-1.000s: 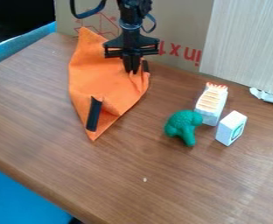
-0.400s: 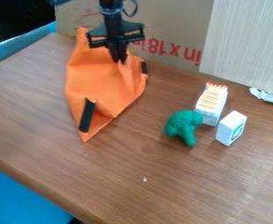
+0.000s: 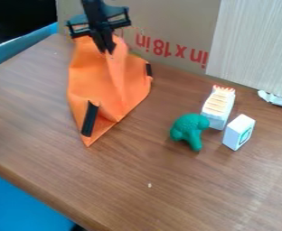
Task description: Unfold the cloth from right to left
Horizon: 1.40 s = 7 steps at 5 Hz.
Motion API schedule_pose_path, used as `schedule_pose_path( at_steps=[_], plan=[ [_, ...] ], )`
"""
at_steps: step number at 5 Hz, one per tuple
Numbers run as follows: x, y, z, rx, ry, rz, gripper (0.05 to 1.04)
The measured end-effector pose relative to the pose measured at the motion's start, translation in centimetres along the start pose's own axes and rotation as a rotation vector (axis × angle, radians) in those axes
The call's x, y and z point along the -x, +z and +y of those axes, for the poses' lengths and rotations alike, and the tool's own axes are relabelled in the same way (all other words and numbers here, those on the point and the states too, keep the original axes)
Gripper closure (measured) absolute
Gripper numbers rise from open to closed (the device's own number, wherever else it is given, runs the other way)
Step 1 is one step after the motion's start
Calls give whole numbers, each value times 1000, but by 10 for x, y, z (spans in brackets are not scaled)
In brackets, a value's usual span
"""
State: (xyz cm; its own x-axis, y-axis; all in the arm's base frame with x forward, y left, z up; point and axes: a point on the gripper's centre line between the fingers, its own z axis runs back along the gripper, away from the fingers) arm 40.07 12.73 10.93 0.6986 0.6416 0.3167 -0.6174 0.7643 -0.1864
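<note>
While the tool (image 3: 106, 51) grips orange cloth (image 3: 90, 81), red upside-down lettering (image 3: 173, 50), cardboard (image 3: 185, 22) behind

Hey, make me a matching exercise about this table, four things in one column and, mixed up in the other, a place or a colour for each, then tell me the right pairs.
Things
1. Green toy
2. Cloth
3. Cardboard
4. Gripper

Places and colours
A. Orange, with black strips
B. Black, at the far part of item 2
C. Beside the striped block
D. Upright at the back, with red print

Right pairs: 1-C, 2-A, 3-D, 4-B
</note>
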Motion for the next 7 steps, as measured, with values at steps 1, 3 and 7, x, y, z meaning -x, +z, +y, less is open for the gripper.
schedule_pose_path(
  at_steps=[1, 3, 7],
  plan=[
    [-2, 12, 13, 26, 15, 8, 1034],
    [-13, 44, 52, 69, 115, 12, 1034],
    [-11, 69, 104, -5, 245, 94, 1034]
  ],
)
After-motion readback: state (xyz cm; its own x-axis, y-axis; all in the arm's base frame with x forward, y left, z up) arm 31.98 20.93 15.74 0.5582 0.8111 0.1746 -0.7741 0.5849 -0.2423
